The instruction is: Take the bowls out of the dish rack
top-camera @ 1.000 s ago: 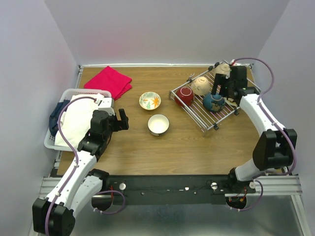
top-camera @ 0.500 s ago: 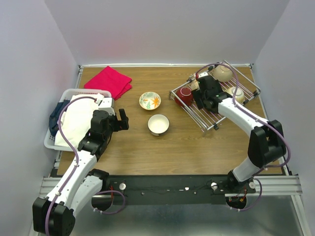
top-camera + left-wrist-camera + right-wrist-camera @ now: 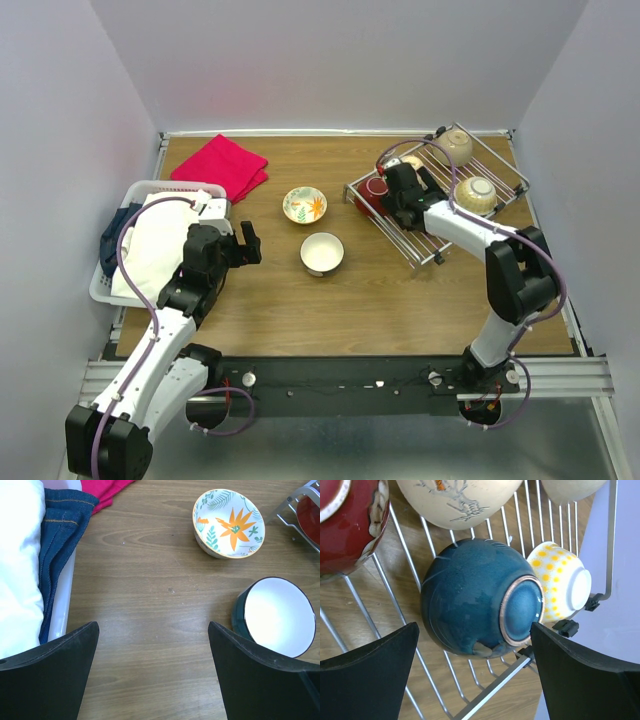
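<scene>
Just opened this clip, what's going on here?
The right gripper hangs open over the dish rack. Its fingers are on either side of a teal-blue bowl with its foot ring showing, not yet gripped. A red bowl, a cream bowl and a yellow-dotted bowl sit around it in the rack. A floral bowl and a white-lined bowl already stand on the table. The left gripper is open and empty near them.

No writing to read

The cream bowl point(image 3: 455, 500) in the dish rack point(image 3: 611, 540) carries dark brush strokes and an orange dab (a drawing, not legible characters); the floral bowl point(image 3: 229, 524) on the table point(image 3: 150, 605) bears only leaf-and-flower pattern.
</scene>
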`<state>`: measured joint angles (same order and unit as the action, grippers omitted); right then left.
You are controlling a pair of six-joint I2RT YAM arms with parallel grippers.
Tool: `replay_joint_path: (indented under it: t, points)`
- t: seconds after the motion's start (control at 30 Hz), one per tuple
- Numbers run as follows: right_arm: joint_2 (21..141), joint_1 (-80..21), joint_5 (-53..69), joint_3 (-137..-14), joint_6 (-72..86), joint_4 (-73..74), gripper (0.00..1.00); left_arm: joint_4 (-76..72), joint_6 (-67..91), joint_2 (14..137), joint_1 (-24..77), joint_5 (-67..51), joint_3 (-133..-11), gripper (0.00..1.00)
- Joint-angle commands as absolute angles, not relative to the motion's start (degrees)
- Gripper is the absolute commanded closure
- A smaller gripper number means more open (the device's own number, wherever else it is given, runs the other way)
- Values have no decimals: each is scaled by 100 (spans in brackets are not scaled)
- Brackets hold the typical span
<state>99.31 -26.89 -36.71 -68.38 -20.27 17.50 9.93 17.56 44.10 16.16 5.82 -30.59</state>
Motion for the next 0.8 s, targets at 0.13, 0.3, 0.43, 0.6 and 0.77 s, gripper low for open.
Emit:
replay_joint_path:
  t: [0.13, 0.3, 0.43, 0.6, 0.77]
  points:
    - [10450, -2689, -4086, -6540, -2470, 1134, 0, 976, 1767, 4263, 1635, 756, -3111, 1]
    - [10652, -2681, -4280, -6372, -2601, 879, 0, 993, 1767, 4245, 1644, 756, -3111, 1]
    - [10819, -2654, -4342, -6319, -2646, 782, 0, 1002, 1758, 4227, 1652, 747, -3111, 1]
    - [10977, -2646, -4359, -6267, -2672, 738, 0, 1002, 1767, 4210, 1661, 747, -3111, 1]
    - [11083, -2646, -4368, -6267, -2637, 756, 0, 1020, 1758, 4192, 1661, 747, -3103, 1]
